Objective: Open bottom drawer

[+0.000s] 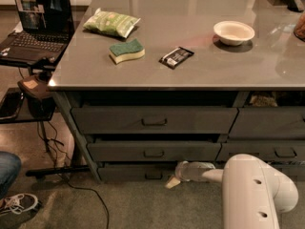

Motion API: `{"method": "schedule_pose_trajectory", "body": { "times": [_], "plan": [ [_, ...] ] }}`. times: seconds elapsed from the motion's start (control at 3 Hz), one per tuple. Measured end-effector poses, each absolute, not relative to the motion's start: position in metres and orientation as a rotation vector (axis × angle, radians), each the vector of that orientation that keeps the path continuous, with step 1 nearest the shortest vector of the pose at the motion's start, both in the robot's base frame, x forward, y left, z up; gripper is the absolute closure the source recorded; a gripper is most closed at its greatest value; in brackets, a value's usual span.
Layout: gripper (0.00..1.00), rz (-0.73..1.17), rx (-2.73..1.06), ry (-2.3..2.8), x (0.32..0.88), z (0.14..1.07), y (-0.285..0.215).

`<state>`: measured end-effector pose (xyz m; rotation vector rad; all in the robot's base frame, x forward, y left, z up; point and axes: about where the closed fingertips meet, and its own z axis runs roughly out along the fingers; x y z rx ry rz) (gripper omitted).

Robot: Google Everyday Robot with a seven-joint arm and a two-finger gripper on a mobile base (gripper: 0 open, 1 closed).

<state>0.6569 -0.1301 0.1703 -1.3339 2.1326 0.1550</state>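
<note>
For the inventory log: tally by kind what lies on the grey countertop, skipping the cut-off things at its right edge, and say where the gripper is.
Snack bag: 1
Sponge: 1
Wrapped bar: 1
Bowl: 1
Total: 4
Gripper: low in front of the bottom drawer, right of its handle.

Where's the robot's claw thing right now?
The gripper sits low near the floor, just right of the handle on the bottom drawer, under the middle drawer.
</note>
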Motion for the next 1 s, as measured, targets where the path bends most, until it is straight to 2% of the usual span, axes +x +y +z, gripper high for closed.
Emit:
{"method": "schedule_pose_trajectory", "body": {
  "times": [1.0],
  "plan": [
    [0.0,0.156,-1.272,2.211,0.655,0.152,-0.142]
  ]
}}
